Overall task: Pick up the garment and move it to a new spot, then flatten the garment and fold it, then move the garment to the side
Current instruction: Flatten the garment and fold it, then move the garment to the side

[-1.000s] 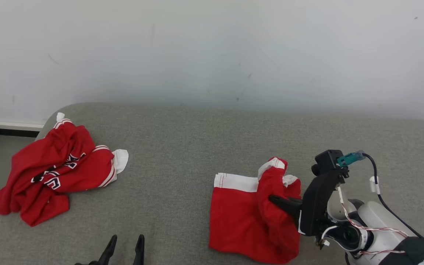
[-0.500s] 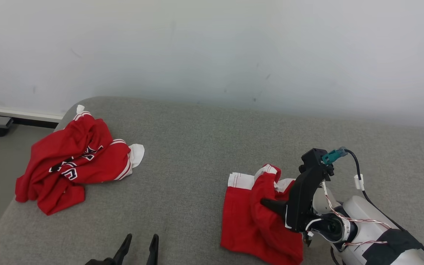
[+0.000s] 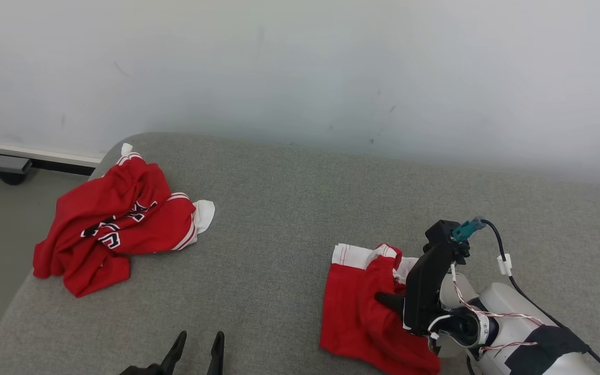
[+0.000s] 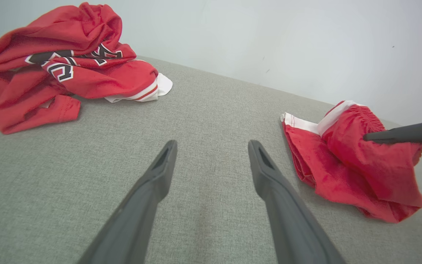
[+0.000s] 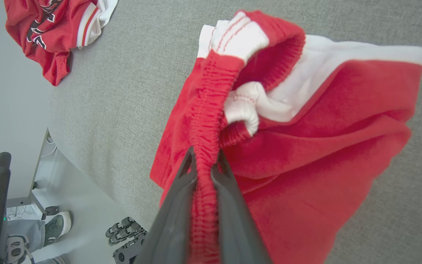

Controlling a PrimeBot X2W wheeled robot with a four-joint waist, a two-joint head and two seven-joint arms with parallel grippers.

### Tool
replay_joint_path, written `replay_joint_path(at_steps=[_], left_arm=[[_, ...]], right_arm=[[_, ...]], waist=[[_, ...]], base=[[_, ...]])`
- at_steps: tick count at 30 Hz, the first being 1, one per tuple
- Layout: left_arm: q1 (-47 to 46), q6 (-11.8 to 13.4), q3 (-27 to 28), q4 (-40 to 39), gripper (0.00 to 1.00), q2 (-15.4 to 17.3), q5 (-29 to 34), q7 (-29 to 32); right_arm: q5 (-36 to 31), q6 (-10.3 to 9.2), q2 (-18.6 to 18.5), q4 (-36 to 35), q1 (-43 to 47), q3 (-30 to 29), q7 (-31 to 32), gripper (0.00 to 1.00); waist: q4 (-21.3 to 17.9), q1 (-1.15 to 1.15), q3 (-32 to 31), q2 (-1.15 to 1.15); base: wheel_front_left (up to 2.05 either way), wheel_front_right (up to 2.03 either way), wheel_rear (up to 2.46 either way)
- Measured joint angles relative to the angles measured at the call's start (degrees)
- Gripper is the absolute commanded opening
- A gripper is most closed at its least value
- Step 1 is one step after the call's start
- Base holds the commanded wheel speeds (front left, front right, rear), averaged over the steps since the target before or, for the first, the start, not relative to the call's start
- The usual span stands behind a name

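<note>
The garment (image 3: 357, 307) is a pair of red shorts with white trim, lying bunched on the grey cushioned surface (image 3: 279, 219) at the right. My right gripper (image 3: 382, 298) is shut on its red elastic waistband, which shows pinched between the two fingers in the right wrist view (image 5: 203, 157). The held edge is raised and folded over the rest of the garment (image 4: 350, 161). My left gripper (image 3: 198, 341) stands open and empty near the front edge, left of the garment, its fingers (image 4: 163, 161) spread above bare fabric.
A crumpled red jersey (image 3: 117, 224) with black and white lettering lies at the surface's left end. A pale wall rises behind. In the right wrist view, a person's foot (image 5: 55, 227) and a caster base (image 5: 125, 227) stand on the floor beside the surface.
The head camera has shifted, sliding the whole scene rightward. My right gripper has brought the held waistband lower and nearer to me. The left gripper stays open.
</note>
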Motion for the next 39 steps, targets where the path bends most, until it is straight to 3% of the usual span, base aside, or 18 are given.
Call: replay_joint_path(at_steps=[5,6,7,8,18,22,31,39], left_arm=[[0.0,0.0,0.1,0.2,1.00,0.0,0.0,0.0],[0.0,0.0,0.1,0.2,1.00,0.0,0.0,0.0],[0.0,0.0,0.1,0.3,1.00,0.0,0.0,0.0],[0.0,0.0,0.2,0.3,1.00,0.0,0.0,0.0],[0.0,0.0,0.4,1.1,1.00,-0.1,-0.2,-0.3],[0.3,0.1,1.0,1.1,1.00,0.0,-0.3,-0.6],[1.7,0.1,1.6,0.2,1.00,0.2,-0.4,-0.8],[1.3,0.1,1.1,-0.1,1.00,-0.1,-0.3,-0.9]], right_arm=[[-0.5,-0.42,0.5,1.6,-0.2,0.0,-1.2,0.00],[-0.6,-0.41,0.5,1.8,-0.2,-0.1,-1.6,0.27],[-0.6,-0.41,0.7,2.1,-0.3,-0.3,-2.1,0.80],[-0.6,-0.41,0.7,2.4,-0.4,-0.4,-2.4,1.00],[-0.3,0.94,0.9,2.3,-1.1,-2.5,-5.8,1.00],[0.0,2.15,0.1,-0.9,-0.8,-3.6,-8.6,1.00],[-4.5,2.27,-6.2,-5.6,3.8,-3.1,-12.3,1.00],[-4.9,1.37,-7.9,-7.1,7.3,-2.5,-12.6,1.00]], waist=[[0.0,0.00,0.1,0.01],[0.0,0.00,0.1,0.00],[0.0,0.00,0.1,0.00],[-0.1,0.00,0.2,0.00],[-0.5,0.00,-0.2,0.00],[-1.3,0.00,-0.5,0.00],[-3.9,0.00,-0.4,0.00],[-4.8,0.00,0.3,0.00]], base=[[0.00,0.00,0.00],[0.00,0.00,0.00],[0.00,0.00,0.00],[0.00,0.00,0.00],[0.00,0.00,0.00],[0.00,0.00,0.00],[0.00,0.00,0.00],[0.00,0.00,0.00]])
